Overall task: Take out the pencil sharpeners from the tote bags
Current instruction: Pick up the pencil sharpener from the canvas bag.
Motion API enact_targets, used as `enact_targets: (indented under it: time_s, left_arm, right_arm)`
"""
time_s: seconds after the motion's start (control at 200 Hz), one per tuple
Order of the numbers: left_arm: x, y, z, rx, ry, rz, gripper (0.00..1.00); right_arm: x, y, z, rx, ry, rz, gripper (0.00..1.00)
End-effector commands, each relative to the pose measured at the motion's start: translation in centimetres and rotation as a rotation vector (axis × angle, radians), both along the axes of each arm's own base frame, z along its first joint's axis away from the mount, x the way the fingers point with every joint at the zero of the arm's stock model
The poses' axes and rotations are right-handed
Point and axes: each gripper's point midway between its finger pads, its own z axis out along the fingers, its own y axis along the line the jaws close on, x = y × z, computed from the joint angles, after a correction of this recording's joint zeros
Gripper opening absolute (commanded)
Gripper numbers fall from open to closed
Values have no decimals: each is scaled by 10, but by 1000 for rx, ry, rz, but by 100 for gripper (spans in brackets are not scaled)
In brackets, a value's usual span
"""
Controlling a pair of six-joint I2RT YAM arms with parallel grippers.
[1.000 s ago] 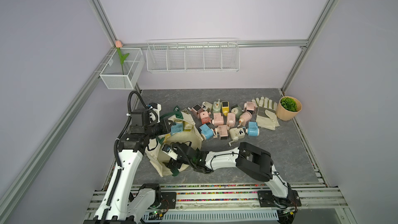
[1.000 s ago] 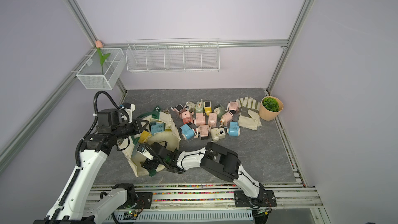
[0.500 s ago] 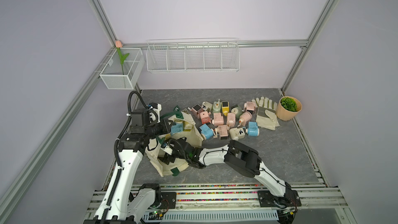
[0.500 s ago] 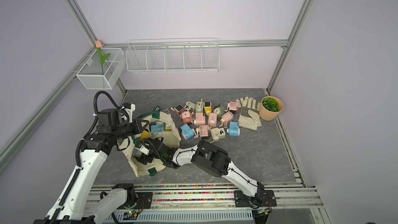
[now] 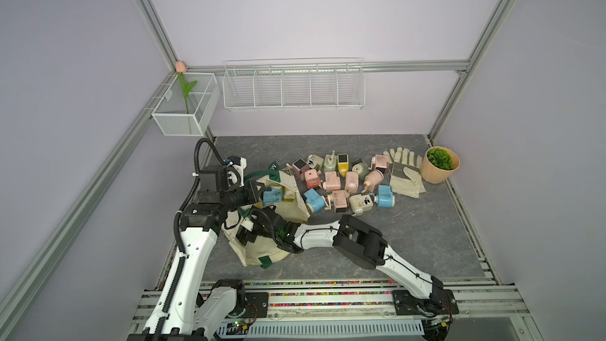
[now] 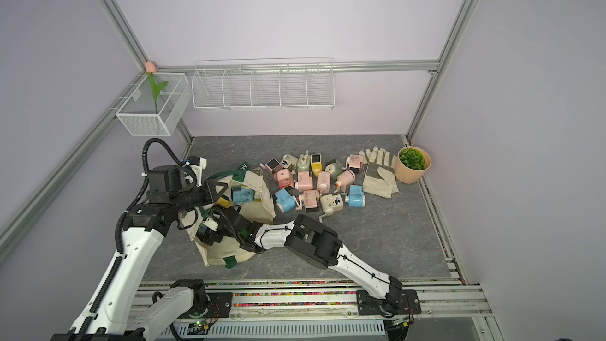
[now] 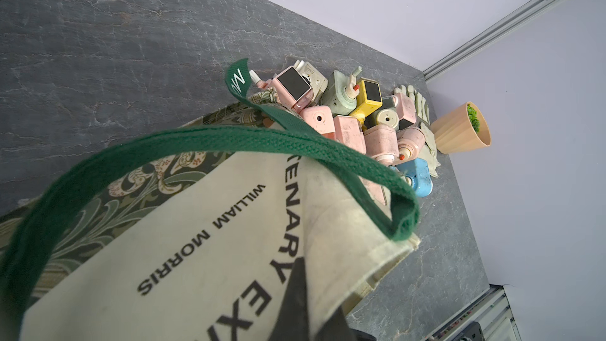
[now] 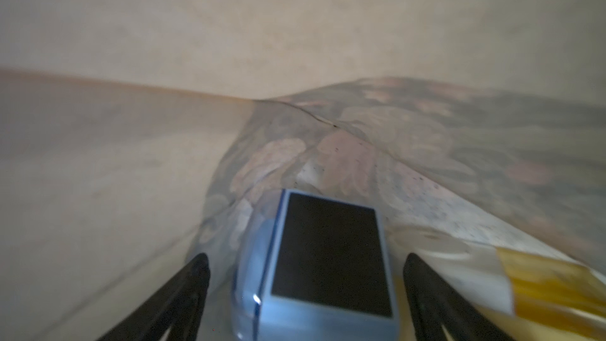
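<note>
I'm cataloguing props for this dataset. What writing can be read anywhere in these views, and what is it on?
"WILLIAM MORRIS": dark print on the cream tote bag.
"TENARY": same bag, its start hidden behind the green handle.
"EX": same bag, the rest cut off.
"M": white, on the handle's end.
Marks on the cream pencil sharpener: too small to read.

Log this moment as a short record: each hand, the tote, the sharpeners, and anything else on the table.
left hand: shut on the tote bag, gripping its cloth
right hand: open inside the bag, fingers either side of a blue sharpener, gaps both sides
taken out: pile of sharpeners on the table beside the bag
bystanders: gloves, plant pot
status: unfinished, at least one sharpener in the bag
</note>
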Motion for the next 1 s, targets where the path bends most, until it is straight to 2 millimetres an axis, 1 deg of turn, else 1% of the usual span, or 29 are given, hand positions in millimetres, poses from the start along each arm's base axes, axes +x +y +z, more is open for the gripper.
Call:
enact_targets:
  time_s: [0.0,0.08,0.155,0.26,0.375,0.49,0.59,0.66,0.755,0.83,0.995]
  left_arm:
    - [1,-9,19,-41,-76,-48,0]
    - [1,-9,19,-40,-77,-46,0]
    - [1,-9,19,-40,-76,-45,0]
    - [1,-8,19,-37,-79,-44,0]
    - [1,-8,20,-37,-80,-43,0]
    - [1,-8,20,-36,-80,-43,0]
    - [0,-8,20,-34,-82,-41,0]
    - [0,-7,20,-31,-84,-36,0]
    - [1,-7,20,-29,-83,-34,0]
    - [0,-6,20,-26,-81,-33,0]
    - [1,-4,20,-15,-87,-18,0]
  right_arm:
    - [12,9,-1,23,29,-9,95]
    - [16,15,-10,-3,36,-20,98]
    - [22,16,-19,-15,45,-37,100]
    - [29,18,-29,-26,80,-47,95]
    - [36,19,-45,-64,111,-59,85]
    - [37,16,-48,-68,108,-65,81]
    - [35,11,-43,-60,108,-62,76]
    - [31,7,-32,-29,102,-49,73]
    - [25,-3,-19,10,93,-30,67]
    - [20,-10,-10,36,83,-15,65]
    - [13,-28,-5,59,58,-3,63]
